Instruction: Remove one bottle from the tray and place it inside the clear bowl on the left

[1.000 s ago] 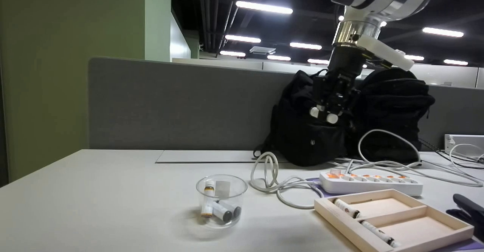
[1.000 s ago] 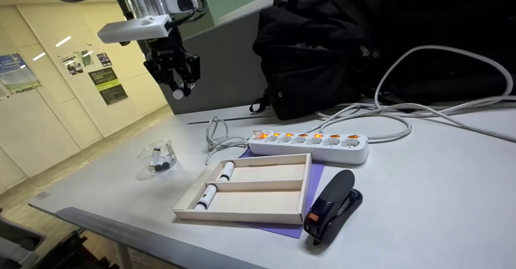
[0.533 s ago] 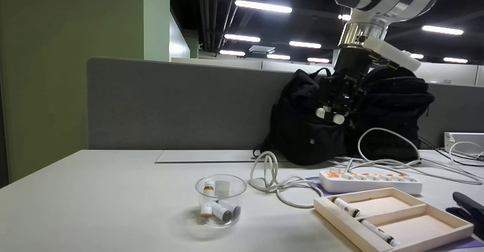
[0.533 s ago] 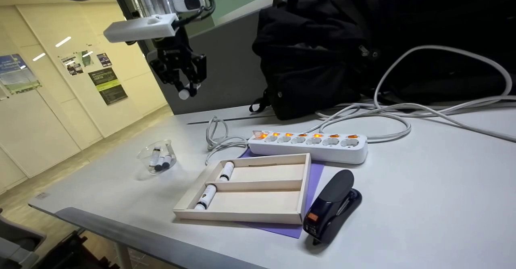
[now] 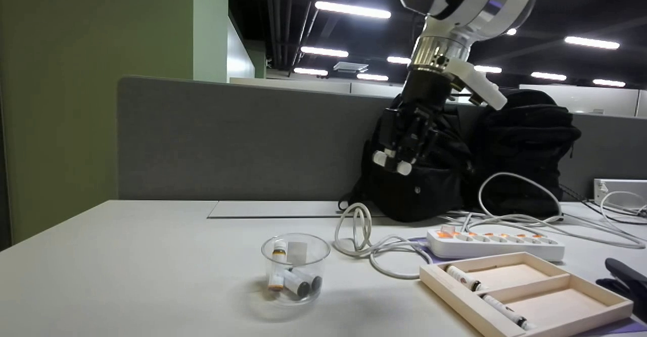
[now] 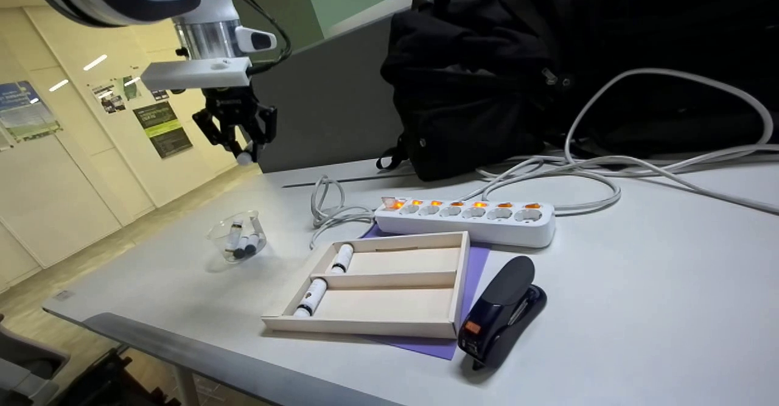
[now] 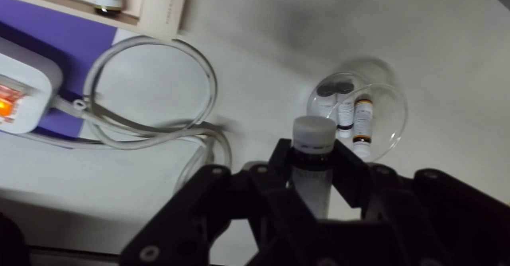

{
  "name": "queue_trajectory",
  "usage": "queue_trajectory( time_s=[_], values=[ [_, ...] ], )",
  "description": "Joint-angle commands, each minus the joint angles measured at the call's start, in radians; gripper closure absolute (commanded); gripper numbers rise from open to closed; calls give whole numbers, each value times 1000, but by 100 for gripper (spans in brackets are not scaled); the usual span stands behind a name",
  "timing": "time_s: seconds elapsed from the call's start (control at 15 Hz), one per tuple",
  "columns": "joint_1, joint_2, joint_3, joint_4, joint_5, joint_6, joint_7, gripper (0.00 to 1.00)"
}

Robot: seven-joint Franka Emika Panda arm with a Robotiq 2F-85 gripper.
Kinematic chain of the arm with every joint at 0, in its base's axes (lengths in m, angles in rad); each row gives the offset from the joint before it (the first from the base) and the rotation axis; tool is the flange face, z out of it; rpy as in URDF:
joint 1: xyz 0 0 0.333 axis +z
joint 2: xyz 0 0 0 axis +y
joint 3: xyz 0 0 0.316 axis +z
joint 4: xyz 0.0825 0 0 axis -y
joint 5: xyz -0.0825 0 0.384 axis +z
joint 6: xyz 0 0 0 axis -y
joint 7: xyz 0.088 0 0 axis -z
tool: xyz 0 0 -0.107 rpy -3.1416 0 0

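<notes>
Gray partition [image 5: 242, 140] rises behind the white tabletop [image 6: 639, 308] before me. Two black backpacks [image 5: 523, 145] stand in front of the partition. Light-wood tray [image 6: 389, 305], quantity one: two compartments, one small bottle [image 6: 312, 295] lying in each. White power strip [image 6: 465, 226], quantity one: just beside the tray. Gripper [image 7: 313, 159]: nearer the clear bowl [image 5: 317, 257] than half a second ago; clamped on one white-capped bottle [image 7: 313, 178], raised off the tabletop. Black stapler [image 6: 502, 315], quantity one: near the tray. Clear bowl, quantity one: three bottles [image 5: 277, 271] inside, unchanged.
</notes>
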Motion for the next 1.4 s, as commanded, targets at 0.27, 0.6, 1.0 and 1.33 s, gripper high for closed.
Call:
queue_trajectory(
  time_s=[0.27,0.6,1.0,1.33],
  values=[
    [-27,270,106,224,81,-124,-133,93],
    [-62,421,165,365,75,-239,-161,93],
    [-62,557,190,493,48,-365,-123,93],
    [-69,602,187,562,31,-463,-98,27]
  ],
)
